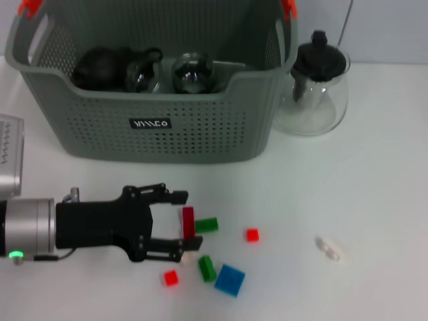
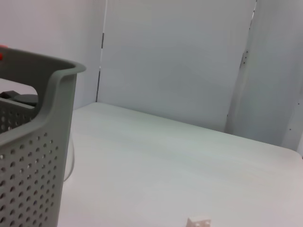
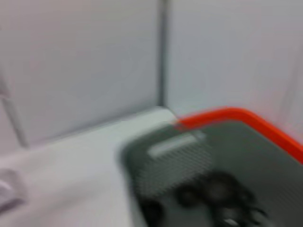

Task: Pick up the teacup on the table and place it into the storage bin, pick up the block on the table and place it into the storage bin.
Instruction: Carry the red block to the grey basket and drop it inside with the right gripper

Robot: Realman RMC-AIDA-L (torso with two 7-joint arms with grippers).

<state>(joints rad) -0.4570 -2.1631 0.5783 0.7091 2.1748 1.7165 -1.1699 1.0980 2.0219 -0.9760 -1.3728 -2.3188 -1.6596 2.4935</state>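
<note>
The head camera looked forward and down from above onto the white table (image 1: pixel 374 200), taking in most of the storage bin (image 1: pixel 160 134). The left wrist camera sat low near the tabletop, facing level past the bin's corner toward the wall. The right wrist camera looked down from above the bin's rim into its interior. All three shared the bin.

**White table and its load**

On the white table (image 1: pixel 374 200) the storage bin (image 1: pixel 160 127) stands at the far edge, the glass teapot (image 1: pixel 314 87) beside it; red, green and blue blocks (image 1: pixel 207 251) lie scattered near the front edge
</note>
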